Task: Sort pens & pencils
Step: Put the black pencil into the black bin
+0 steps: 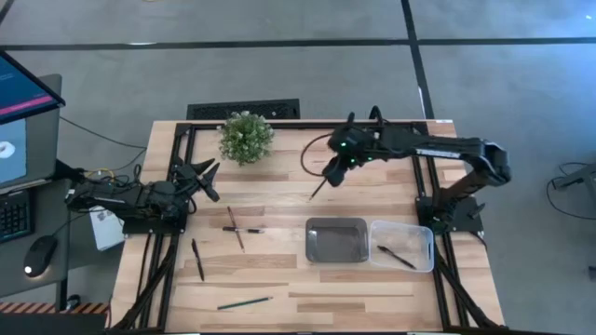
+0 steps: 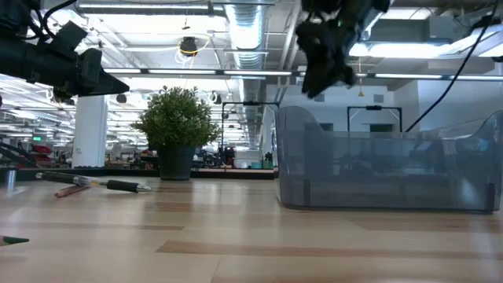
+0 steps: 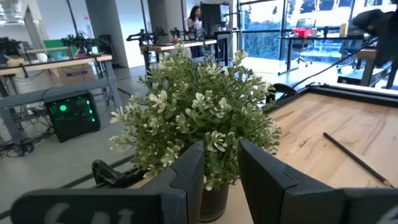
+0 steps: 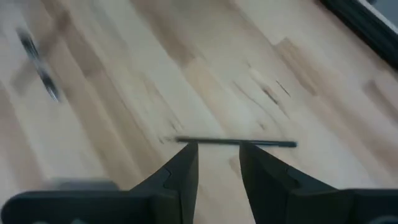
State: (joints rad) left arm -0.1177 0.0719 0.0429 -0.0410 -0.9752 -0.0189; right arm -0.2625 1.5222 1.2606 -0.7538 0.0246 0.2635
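Starting at the table's left edge in the high view, the left gripper (image 1: 210, 180) hangs near the small potted plant (image 1: 246, 137), its two dark fingers (image 3: 186, 180) standing a little apart with nothing between them, the plant filling its wrist view just beyond the tips. Right of that arm, on the bare wood, a black pen (image 1: 197, 260) lies by itself near the left side rail, and a thin pencil (image 1: 236, 228) lies crossed by another short pen (image 1: 244, 229) (the two touch where they cross). Nearer the front edge rests a greenish pencil (image 1: 245, 302), well apart from the rest. Moving toward the middle, one more pencil (image 1: 318, 190) lies slanted on the wood just below the right gripper (image 1: 332, 174), which is poised above it; in the right wrist view that pencil (image 4: 236, 143) runs across just beyond the fingertips (image 4: 186, 163), which stand slightly parted with a narrow gap and pinch nothing, though the picture is blurred. Further right sits the grey plastic tray (image 1: 336, 240), and touching its right side is the clear plastic bin (image 1: 403, 247), in which a single black pen (image 1: 398, 257) lies slanted. The table (image 1: 372, 298) itself is pale wood ringed by a black frame.
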